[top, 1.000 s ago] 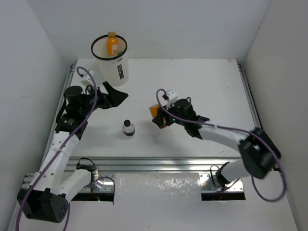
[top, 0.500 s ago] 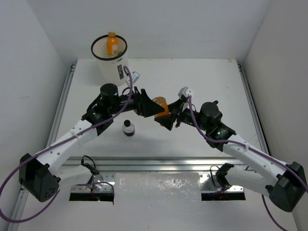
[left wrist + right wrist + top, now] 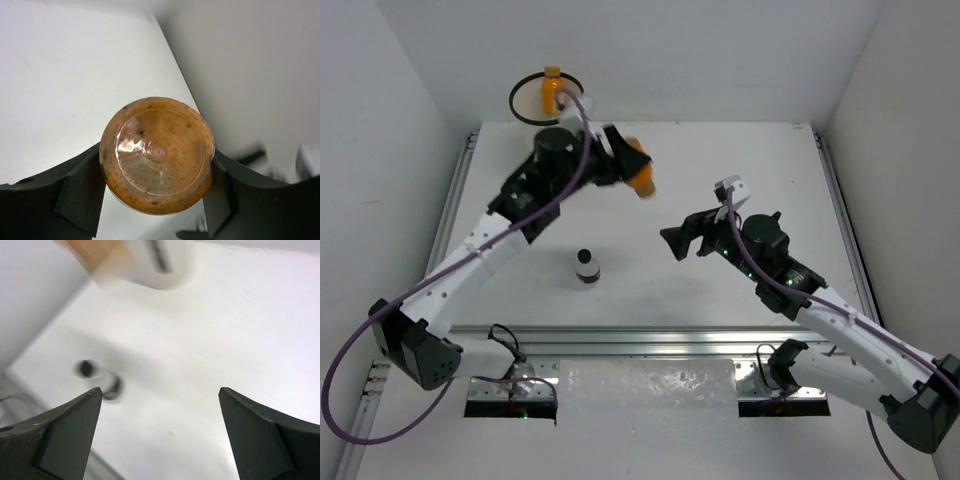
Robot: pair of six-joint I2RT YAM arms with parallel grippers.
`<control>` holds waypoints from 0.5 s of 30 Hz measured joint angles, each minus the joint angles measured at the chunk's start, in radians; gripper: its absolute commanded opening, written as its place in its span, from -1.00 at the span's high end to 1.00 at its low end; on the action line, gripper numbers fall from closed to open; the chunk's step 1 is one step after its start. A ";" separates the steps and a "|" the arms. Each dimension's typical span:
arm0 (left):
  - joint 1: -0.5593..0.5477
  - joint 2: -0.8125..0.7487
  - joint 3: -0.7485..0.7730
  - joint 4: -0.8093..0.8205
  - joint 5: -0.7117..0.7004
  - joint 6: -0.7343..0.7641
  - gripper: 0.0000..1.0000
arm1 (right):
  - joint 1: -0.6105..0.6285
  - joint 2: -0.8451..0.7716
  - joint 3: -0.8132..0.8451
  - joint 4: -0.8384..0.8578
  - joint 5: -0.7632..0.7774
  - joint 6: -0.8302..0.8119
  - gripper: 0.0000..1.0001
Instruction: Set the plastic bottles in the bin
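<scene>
An orange plastic bottle [image 3: 640, 176] hangs above the table just right of the bin [image 3: 516, 92], with my left gripper [image 3: 628, 165] shut on it. In the left wrist view its round base [image 3: 157, 155] fills the space between both fingers [image 3: 80, 195]. A second orange bottle [image 3: 551, 90] stands inside the bin. A short white bottle with a black cap [image 3: 587, 266] stands on the table in front. My right gripper [image 3: 678, 240] is open and holds nothing; its wrist view shows the white bottle [image 3: 100, 377] blurred at the left finger [image 3: 65, 435].
White walls close the table at the back and both sides. A metal rail [image 3: 650, 340] runs along the near edge. My left arm reaches across the front of the bin and hides most of its wall.
The orange bottle passed from my right gripper to my left, which shut on it and carried it back-left toward the bin. My right gripper opened and drew back to the right.
</scene>
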 measured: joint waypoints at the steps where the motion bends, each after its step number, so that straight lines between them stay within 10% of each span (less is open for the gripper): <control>1: 0.040 0.022 0.072 -0.032 -0.073 0.003 1.00 | -0.002 -0.011 0.002 -0.051 0.088 0.023 -0.98; 10: 0.462 0.421 0.668 -0.169 -0.518 0.049 0.88 | -0.014 -0.077 -0.111 -0.266 0.264 0.111 -0.98; 15: 0.523 0.755 0.988 -0.195 -0.511 0.112 -0.14 | -0.013 -0.063 -0.157 -0.262 0.150 0.140 -0.98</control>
